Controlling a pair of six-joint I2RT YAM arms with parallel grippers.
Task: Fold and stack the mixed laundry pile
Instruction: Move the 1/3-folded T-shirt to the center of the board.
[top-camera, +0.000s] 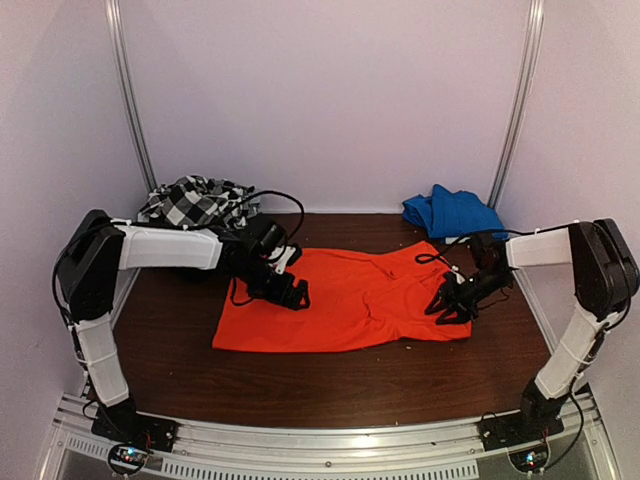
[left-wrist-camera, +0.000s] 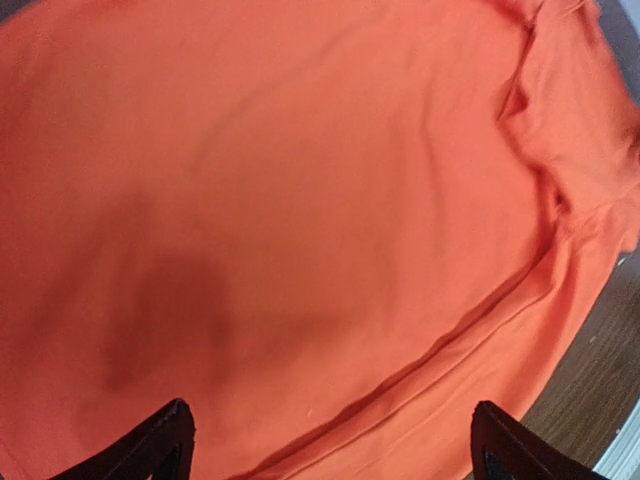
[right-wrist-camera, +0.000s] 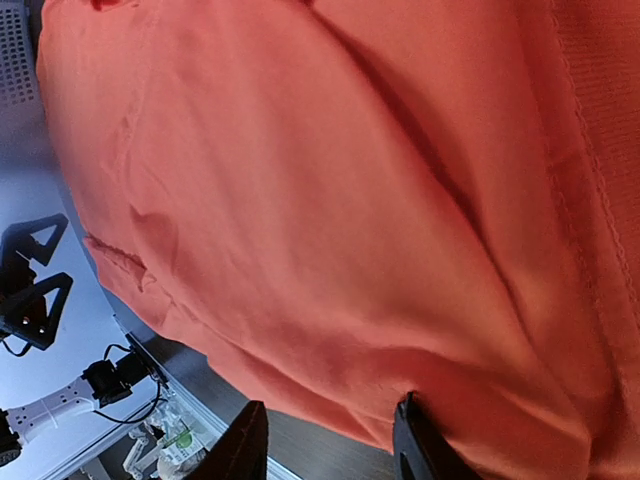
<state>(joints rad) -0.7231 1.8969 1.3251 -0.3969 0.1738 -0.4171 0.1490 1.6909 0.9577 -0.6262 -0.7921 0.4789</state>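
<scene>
Left gripper (top-camera: 293, 295) wide open, right gripper (top-camera: 450, 305) half open, both empty over orange-red shirt (top-camera: 340, 300); I should pinch edges evenly.

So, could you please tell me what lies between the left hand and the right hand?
The orange-red garment, spread flat on the table, fills the stretch between the left hand and the right hand; the top external view shows it.

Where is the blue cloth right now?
In the top view, the blue cloth sits at the far right of the table, behind the orange shirt and the right claw.
</scene>
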